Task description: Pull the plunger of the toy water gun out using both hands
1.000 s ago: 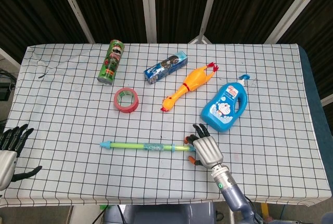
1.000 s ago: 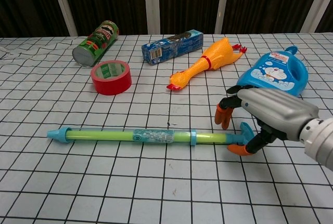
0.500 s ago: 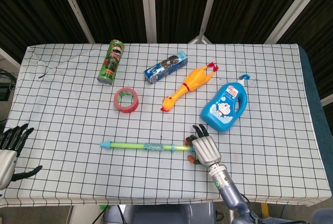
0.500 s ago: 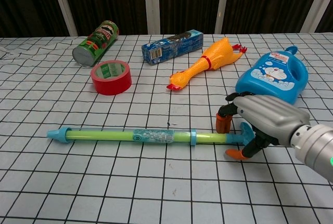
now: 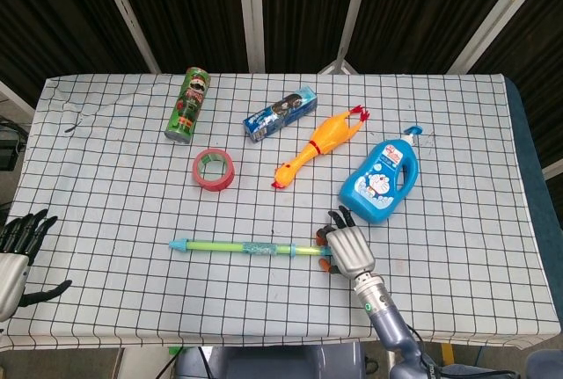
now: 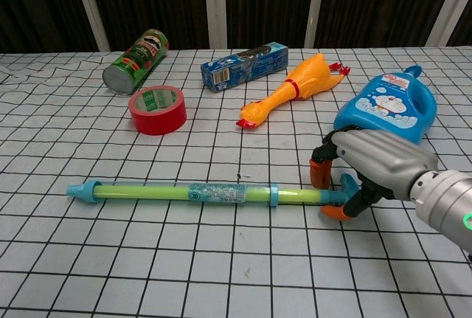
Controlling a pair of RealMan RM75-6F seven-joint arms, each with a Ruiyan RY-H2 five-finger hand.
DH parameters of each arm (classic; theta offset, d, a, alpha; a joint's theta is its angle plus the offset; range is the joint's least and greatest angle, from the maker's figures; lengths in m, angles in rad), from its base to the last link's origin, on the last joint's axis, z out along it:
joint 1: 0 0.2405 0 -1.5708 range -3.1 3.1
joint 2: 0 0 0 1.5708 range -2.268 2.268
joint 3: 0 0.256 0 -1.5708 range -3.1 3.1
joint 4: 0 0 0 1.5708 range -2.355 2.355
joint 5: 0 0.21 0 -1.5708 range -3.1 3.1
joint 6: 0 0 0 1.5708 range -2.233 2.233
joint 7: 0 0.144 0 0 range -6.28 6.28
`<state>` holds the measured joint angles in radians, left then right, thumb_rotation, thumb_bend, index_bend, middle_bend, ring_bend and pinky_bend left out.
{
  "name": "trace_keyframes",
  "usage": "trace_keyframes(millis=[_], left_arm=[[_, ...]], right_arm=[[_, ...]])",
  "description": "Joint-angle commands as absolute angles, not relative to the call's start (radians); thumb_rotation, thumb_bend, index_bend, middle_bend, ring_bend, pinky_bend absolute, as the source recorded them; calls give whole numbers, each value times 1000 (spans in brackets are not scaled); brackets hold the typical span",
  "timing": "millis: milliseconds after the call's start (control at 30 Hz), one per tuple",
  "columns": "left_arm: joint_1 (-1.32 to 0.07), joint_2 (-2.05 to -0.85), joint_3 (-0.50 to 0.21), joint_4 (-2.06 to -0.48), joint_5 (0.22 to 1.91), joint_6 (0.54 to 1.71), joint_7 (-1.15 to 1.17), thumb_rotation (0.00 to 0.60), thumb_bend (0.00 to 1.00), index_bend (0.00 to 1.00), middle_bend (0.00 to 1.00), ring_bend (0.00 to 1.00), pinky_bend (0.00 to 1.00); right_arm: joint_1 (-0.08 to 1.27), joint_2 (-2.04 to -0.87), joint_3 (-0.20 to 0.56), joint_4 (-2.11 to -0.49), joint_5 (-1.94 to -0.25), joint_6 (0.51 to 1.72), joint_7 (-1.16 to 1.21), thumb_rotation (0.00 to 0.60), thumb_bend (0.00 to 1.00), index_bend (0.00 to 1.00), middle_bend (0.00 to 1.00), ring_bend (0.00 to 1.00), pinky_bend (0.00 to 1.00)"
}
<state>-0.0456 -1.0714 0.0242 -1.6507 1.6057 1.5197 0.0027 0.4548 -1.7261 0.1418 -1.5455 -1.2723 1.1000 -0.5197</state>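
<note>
Now grasp step: right hand (image 6: 369,170) fingers spread, straddling plunger end of long green-and-blue plastic water gun (image 6: 199,193); not clamped. Left hand (image 5: 18,251) open, well apart; next, close on handle.

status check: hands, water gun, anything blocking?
Right hand curled around the plunger end of the toy water gun, grip not confirmed. Left hand open at table edge, off the gun. Gun flat on table. Blue bottle close behind right hand.
</note>
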Motion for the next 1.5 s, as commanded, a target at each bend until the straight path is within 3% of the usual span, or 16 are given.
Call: trace_keyframes(millis=[33,467,1067,1333,1500], left_arm=[[-45,-1071,23,-1651,1606,1522,2,600,110,11,0,0,0],[-45,-1069,22,-1657,1605,1526,-1,600,111,11,0,0,0],[-45,-1067,25,-1674,1604,1522,9,600,110,14,0,0,0],[-54,-1055,23,-1695,1598,1505,15,600,144,64,2,0,0],[-130,-1015,-18,-1744,1592,1424,117,600,207,141,134,0,0]], right_arm=[[455,-1726,141,-1542,-1266,1101,-521,600,288,526,499,155,0],[461,-1727,130,-1556,-1264,1130,-529,600,357,642,592,213,0],[465,-1701,118,-1606,-1259,1152,-528,600,367,646,596,216,0],[469,-1686,117,-1622,-1269,1161,-515,600,367,646,596,216,0],[470,-1683,107,-1623,-1270,1156,-510,600,369,647,596,216,0]])
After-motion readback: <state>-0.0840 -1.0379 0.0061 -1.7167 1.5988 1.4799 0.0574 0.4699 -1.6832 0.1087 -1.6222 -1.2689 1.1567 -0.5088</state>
